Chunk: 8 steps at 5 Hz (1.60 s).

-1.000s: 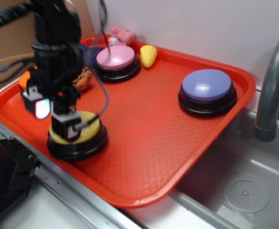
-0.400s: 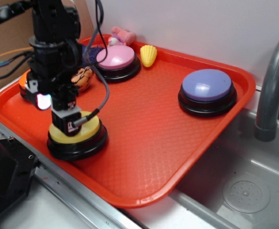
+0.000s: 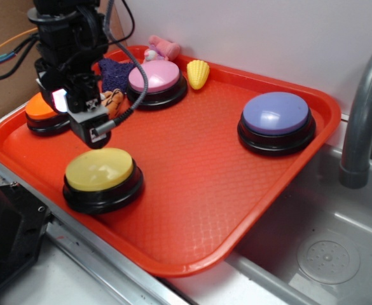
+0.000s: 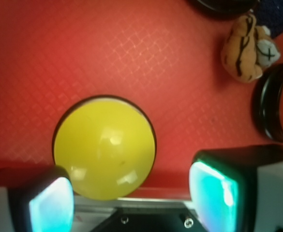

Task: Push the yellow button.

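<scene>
The yellow button [image 3: 100, 168], a glossy yellow dome on a black base, sits near the front left of the red tray [image 3: 198, 190]. My gripper [image 3: 77, 118] hangs above and just behind it, not touching it. In the wrist view the yellow button [image 4: 104, 147] lies whole and uncovered below the gripper [image 4: 131, 200]. The two lit fingers stand wide apart with nothing between them, so the gripper is open.
On the tray are also an orange button [image 3: 42, 111] at the left, a pink button [image 3: 154, 76] at the back, a purple button [image 3: 276, 114] at the right, a yellow corn toy [image 3: 198, 74] and a small tiger plush [image 3: 112, 101]. A grey faucet [image 3: 360, 114] and sink [image 3: 325, 254] lie right.
The gripper was pressed down on the yellow button's top; it has since risen off it and moved back and left, leaving the whole dome uncovered.
</scene>
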{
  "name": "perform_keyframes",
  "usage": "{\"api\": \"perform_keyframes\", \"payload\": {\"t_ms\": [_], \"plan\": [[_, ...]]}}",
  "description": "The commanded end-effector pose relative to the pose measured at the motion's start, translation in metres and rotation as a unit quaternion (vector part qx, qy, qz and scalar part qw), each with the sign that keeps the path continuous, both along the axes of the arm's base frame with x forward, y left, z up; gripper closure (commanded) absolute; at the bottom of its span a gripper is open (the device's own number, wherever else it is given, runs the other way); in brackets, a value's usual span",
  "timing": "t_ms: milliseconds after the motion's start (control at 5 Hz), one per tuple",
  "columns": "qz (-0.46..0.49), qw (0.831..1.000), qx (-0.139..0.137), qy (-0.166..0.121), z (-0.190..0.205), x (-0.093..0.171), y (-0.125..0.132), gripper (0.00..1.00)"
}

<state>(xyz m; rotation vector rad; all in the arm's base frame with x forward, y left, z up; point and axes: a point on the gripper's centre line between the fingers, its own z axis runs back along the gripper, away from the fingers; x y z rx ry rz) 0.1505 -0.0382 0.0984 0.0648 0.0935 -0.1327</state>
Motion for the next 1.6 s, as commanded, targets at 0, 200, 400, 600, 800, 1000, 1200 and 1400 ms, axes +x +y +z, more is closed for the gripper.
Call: {"api": "perform_keyframes", "payload": {"t_ms": [0, 200, 400, 600, 800, 1000, 1200, 1400], "plan": [[0.0, 1.0, -0.003, -0.015, 0.006, 0.004, -0.001, 0.0], [0.011, 0.999, 0.0, -0.047, 0.023, 0.011, 0.011, 0.0], [0.029, 0.998, -0.007, -0.049, 0.035, 0.012, 0.016, 0.0], [0.045, 0.998, -0.003, -0.034, 0.045, 0.01, 0.02, 0.0], [0.055, 0.998, -0.005, -0.026, 0.048, 0.012, 0.023, 0.0], [0.062, 0.998, -0.005, -0.028, 0.051, 0.015, 0.026, 0.0], [0.066, 0.997, -0.009, -0.037, 0.052, 0.018, 0.031, 0.0], [0.07, 0.997, -0.013, -0.037, 0.053, 0.023, 0.035, 0.0]]}}
